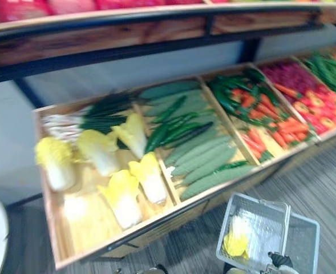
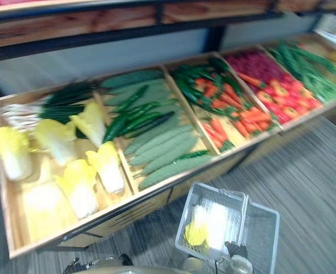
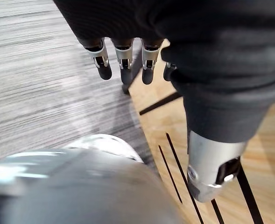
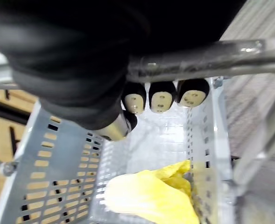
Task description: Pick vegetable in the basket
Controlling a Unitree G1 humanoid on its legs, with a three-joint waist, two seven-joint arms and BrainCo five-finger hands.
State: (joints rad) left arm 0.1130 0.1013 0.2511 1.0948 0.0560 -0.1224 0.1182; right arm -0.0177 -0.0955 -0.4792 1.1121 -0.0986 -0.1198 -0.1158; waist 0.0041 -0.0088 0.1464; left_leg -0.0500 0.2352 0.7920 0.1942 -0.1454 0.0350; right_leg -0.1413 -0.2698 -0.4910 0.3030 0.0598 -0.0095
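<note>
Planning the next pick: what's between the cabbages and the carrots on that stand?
In the left eye view, cucumbers and darker green vegetables lie between the cabbages and the carrots.

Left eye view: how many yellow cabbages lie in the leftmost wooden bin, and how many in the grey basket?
Cabbages in the bin: 5 clear; a sixth pale shape is too blurred to count
Cabbage in the basket: 1
Total: 6

A yellow-leaved napa cabbage (image 1: pixel 236 242) lies on its side in the grey perforated basket (image 1: pixel 259 201), low at five o'clock in the head views.
</note>
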